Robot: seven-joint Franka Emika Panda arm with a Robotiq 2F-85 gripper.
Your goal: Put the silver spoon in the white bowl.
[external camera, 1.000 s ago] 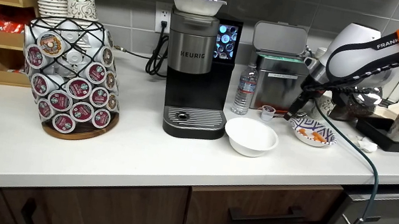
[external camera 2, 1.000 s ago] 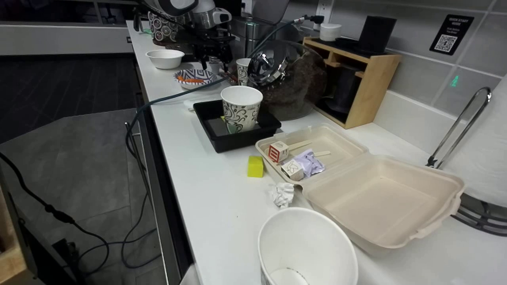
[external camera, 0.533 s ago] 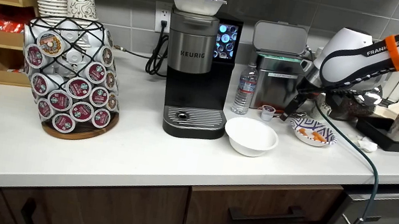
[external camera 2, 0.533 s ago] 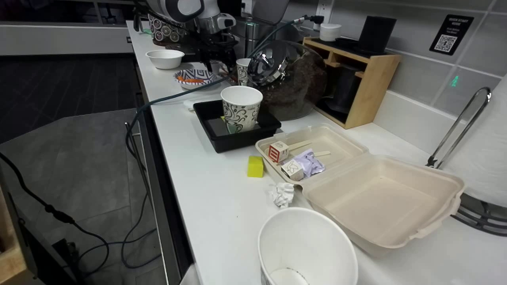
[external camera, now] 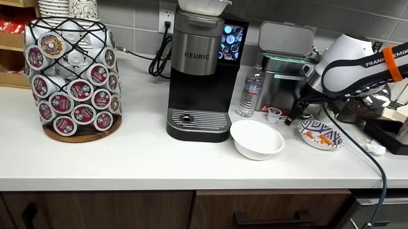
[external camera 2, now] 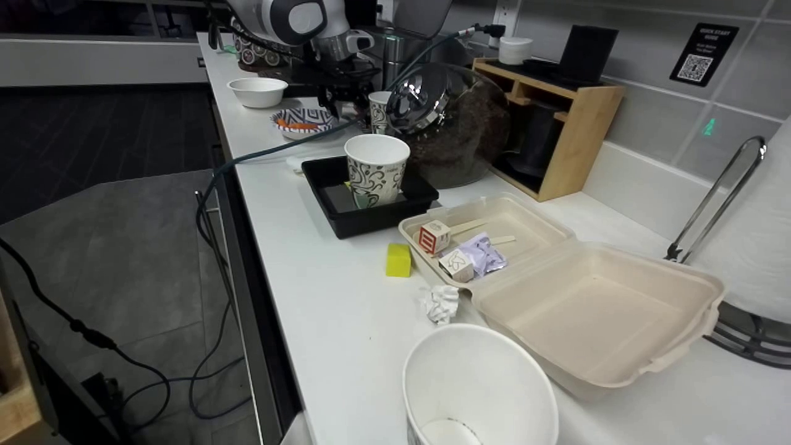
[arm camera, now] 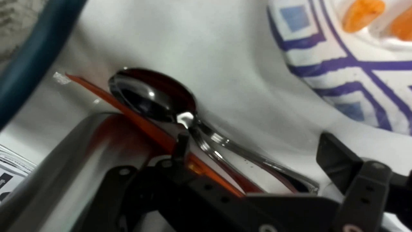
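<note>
Framing the silver spoon [arm camera: 185,118] on the counter [external camera: 138,161], outside the white bowl [external camera: 257,140], the spread hand [arm camera: 256,146] grips nothing; because an orange strip [arm camera: 156,135] and an apparent 2nd handle [arm camera: 220,138] lie close alongside, closing could pinch all 3 unevenly.

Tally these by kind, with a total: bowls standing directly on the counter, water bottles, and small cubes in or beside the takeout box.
Bowls: 2 (white bowl, patterned bowl)
Water bottles: 1 (clear bottle)
Cubes: 3 (yellow cube, red-marked cube, dark-marked cube)
Total: 6
</note>
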